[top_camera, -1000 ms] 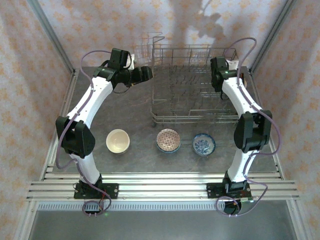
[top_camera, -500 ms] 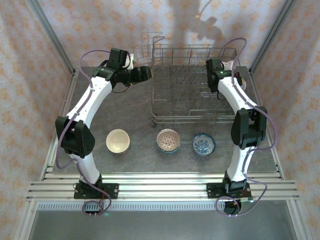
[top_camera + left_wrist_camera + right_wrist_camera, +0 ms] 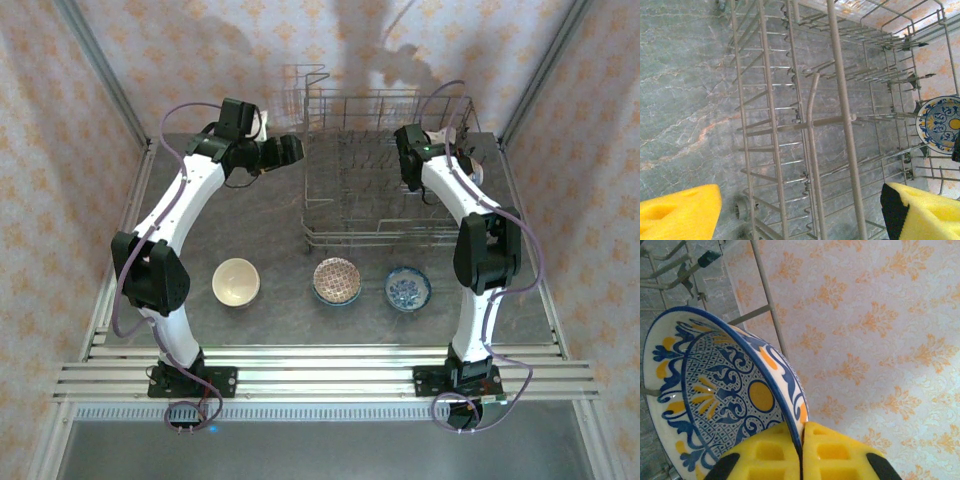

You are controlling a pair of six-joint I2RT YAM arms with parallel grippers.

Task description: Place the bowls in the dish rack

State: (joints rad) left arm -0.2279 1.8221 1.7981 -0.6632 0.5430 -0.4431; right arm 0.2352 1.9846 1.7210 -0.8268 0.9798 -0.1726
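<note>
right tool [image 3: 801, 450] clamps the blue-white bowl [image 3: 725, 395] by its rim, dish rack [image 3: 810, 125] wires crowding just beyond; left tool [image 3: 800, 212] gapes wide above the dish rack.

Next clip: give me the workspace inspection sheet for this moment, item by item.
Surface: grey marbled table, no spills seen.
Job's things: wire rack at the back; cream bowl, brown-red bowl and blue bowl in a row on the table in front of it; orange-centred bowl held beside the rack's wires.
Clutter: nothing seen.
Claws: left claw open, at the rack's left edge, holding nothing; right claw shut on the orange-centred bowl's rim.
Cables: purple cables loop along both arms, clear of the bowls.
Surroundings: orange-patterned walls; metal rails at the near edge.
</note>
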